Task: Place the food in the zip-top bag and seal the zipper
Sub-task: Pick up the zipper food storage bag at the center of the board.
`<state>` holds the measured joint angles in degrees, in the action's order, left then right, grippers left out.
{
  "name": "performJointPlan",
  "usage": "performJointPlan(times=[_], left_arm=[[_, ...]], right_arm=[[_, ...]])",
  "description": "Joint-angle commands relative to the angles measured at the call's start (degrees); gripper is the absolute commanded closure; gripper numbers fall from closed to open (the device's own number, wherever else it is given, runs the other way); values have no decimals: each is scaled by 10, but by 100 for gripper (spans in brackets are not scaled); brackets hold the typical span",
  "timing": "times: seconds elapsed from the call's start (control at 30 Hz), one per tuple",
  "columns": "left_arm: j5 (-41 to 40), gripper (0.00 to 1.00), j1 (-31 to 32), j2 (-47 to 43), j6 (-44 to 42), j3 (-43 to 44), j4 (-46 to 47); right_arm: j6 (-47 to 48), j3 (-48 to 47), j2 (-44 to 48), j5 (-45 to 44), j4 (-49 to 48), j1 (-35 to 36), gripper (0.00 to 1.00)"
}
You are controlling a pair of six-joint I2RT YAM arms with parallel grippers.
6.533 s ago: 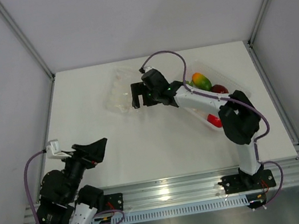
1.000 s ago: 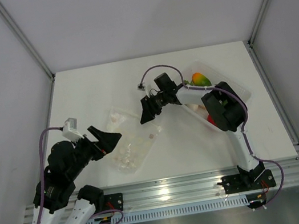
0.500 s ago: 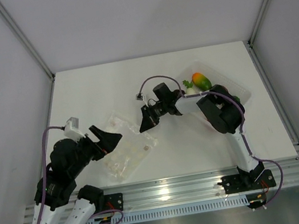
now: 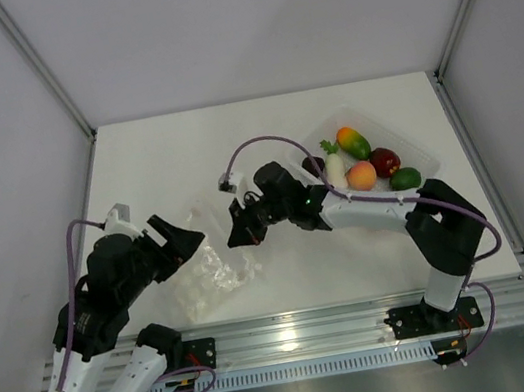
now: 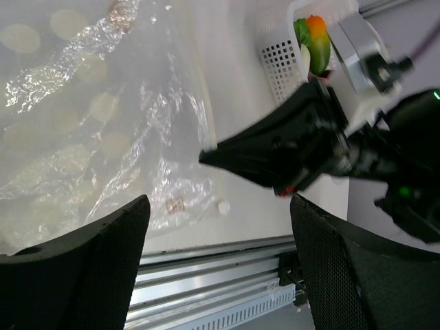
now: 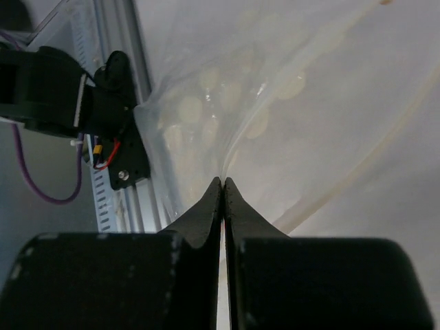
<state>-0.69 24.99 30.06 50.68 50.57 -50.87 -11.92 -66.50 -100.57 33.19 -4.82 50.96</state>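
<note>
The clear, crinkly zip-top bag [image 4: 211, 276] lies flat near the table's front left and is empty. My right gripper [image 4: 236, 235] is shut on a thin fold of the bag's [image 6: 275, 89] right edge; its fingertips [image 6: 223, 183] meet with the plastic between them. A pale strip, probably the zipper [image 6: 357, 163], runs diagonally across the film. My left gripper [image 4: 189, 241] hovers open at the bag's [image 5: 96, 130] left side, with nothing between its fingers [image 5: 103, 261]. The food sits in the basket: mango [image 4: 352, 142], white radish [image 4: 336, 171], peach [image 4: 361, 175], red apple [image 4: 384, 160], green piece [image 4: 405, 178].
The rigid white basket [image 4: 425, 155] stands at the back right. The aluminium rail [image 4: 296, 330] runs along the table's front edge, close to the bag. Grey walls close in the sides and back. The right arm [image 4: 376, 211] stretches across the table's middle.
My right gripper has closed on the bag and moved toward the front left, taking the bag with it and uncovering the basket. The left jaws have narrowed slightly.
</note>
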Motion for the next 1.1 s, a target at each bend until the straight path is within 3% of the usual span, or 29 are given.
performJointPlan(times=[0.0,0.37,0.6,0.93,1.07], left_arm=[[-22,16,-4,5,43,30,-28],[-20,15,-5,16,51,43,-63],[-5,15,-5,19,48,25,-63],[104,14,-5,62,-39,3,-2],[125,18,-4,58,-67,-26,31]], right_arm=[[25,1,51,-120,45,60,100],[34,1,119,-290,84,186,100],[43,1,115,-318,61,226,100],[50,27,143,-316,11,234,100],[50,44,156,-314,-3,232,100]])
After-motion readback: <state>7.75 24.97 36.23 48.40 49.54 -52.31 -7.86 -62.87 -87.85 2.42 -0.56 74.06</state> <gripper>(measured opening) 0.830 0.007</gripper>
